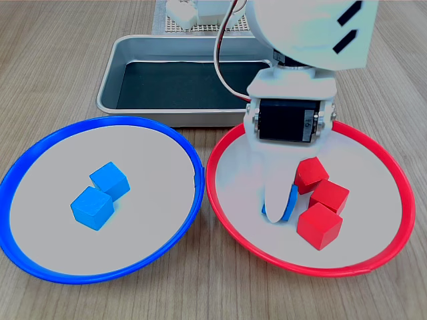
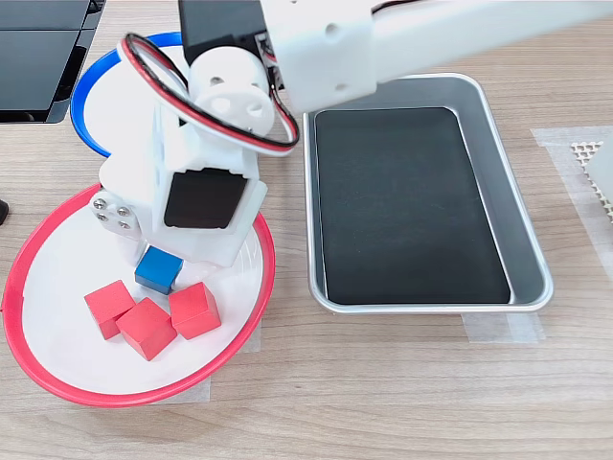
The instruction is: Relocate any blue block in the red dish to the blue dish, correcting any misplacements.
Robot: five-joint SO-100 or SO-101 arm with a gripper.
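Observation:
The red dish (image 1: 403, 193) (image 2: 29, 364) holds three red cubes (image 1: 320, 225) (image 2: 146, 328) and one blue block (image 1: 291, 204) (image 2: 158, 269). My white gripper (image 1: 280, 205) reaches straight down into this dish at the blue block. In the first exterior view a white finger (image 1: 279, 190) covers most of the block, so only blue slivers show beside it. The block looks to rest on the dish floor. Neither view shows whether the jaws press on it. The blue dish (image 1: 192, 157) (image 2: 80, 107) holds two blue cubes (image 1: 100, 197).
A rectangular metal tray (image 1: 107, 87) (image 2: 530, 240) with a black mat stands behind the dishes in the first exterior view and on the second exterior view's right. The arm's red and black cable (image 2: 206, 120) loops beside the gripper. A dark device (image 2: 38, 57) sits at the second exterior view's top left.

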